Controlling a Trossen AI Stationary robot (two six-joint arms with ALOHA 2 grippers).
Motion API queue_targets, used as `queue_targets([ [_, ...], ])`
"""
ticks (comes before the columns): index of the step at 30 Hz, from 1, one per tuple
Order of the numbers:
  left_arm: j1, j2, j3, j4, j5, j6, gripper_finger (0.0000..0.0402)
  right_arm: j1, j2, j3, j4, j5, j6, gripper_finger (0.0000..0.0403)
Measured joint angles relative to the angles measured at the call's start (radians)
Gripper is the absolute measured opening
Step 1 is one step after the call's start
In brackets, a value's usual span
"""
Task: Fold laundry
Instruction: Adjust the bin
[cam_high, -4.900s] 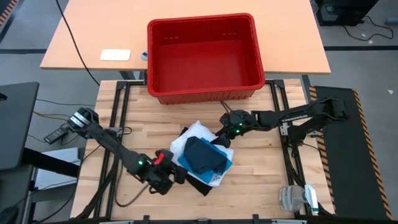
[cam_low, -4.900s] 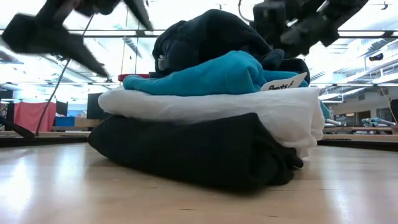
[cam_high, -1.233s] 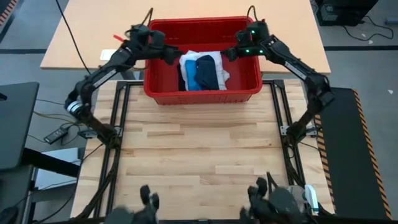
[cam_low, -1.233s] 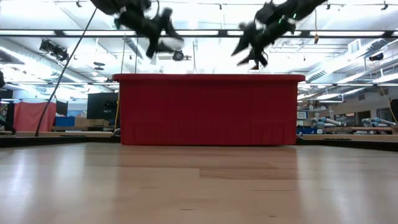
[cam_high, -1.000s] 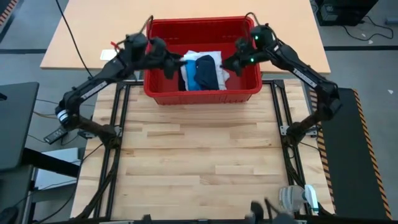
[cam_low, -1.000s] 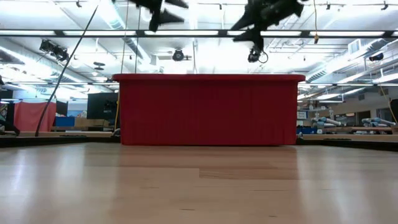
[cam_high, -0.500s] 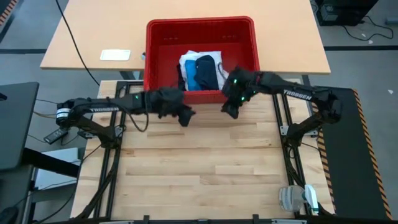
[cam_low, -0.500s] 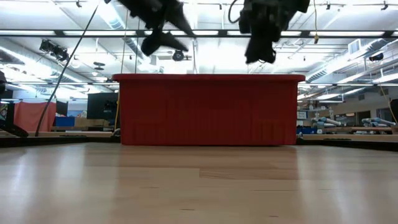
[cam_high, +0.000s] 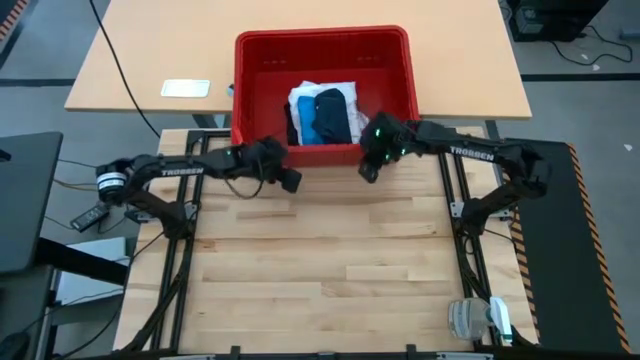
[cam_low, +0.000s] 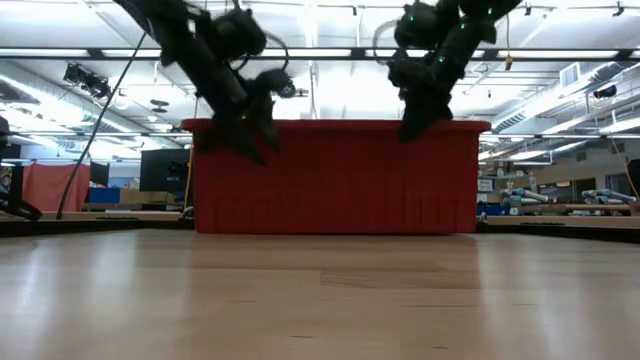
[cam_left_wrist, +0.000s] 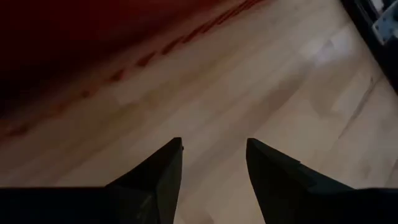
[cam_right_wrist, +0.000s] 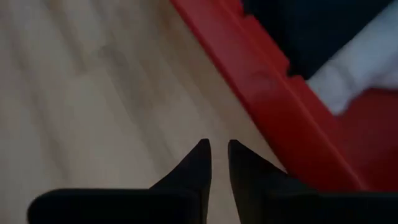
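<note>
The laundry (cam_high: 322, 115) lies as a folded stack inside the red basket (cam_high: 322, 40): white cloth (cam_high: 303, 99), a blue piece (cam_high: 311, 124) and a dark garment (cam_high: 333, 114). The low view hides it behind the basket's near wall (cam_low: 335, 175). My left gripper (cam_high: 291, 182) hangs open over bare wood just in front of that wall, toward its left end (cam_left_wrist: 213, 146). My right gripper (cam_high: 366, 173) hangs in front of the wall's right part, its fingers a narrow gap apart with nothing between them (cam_right_wrist: 219, 144). White cloth (cam_right_wrist: 360, 68) shows beyond the rim.
The basket stands at the far edge of the wooden table (cam_high: 320, 270), half on the tan desk (cam_high: 130, 50) behind it. A small white object (cam_high: 186, 88) lies on that desk. Black frame rails (cam_high: 190, 230) run along both table sides.
Both grippers have come down from above the basket and toward the table's near edge, to just in front of the basket's near wall, tipping to point more downward. The laundry stack has gone from the table into the basket.
</note>
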Motion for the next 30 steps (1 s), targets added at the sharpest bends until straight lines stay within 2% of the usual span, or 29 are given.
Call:
queue_targets([
  [6,0.207,0.054,-0.001,0.239,0.118,0.109,0.018,-0.152,-0.003,0.004,0.117,-0.025,-0.056,0.0047],
  [12,0.389,0.12,0.013,0.483,0.267,0.126,0.018,-0.279,-0.004,0.004,0.255,0.039,-0.219,0.0029],
  [15,0.443,0.17,0.061,0.489,0.315,0.147,0.018,-0.357,0.005,-0.001,0.336,0.099,-0.249,0.0013],
  [18,0.469,0.218,0.114,0.482,0.321,0.195,0.018,-0.432,0.01,0.0,0.395,0.103,-0.251,0.0006],
  [24,0.51,0.266,0.196,0.465,0.337,0.256,0.018,-0.528,0.036,0.001,0.327,-0.034,-0.119,0.0007],
  [30,0.565,0.219,0.24,0.357,0.397,0.314,0.018,-0.509,-0.002,0.001,0.196,-0.156,-0.004,0.0004],
])
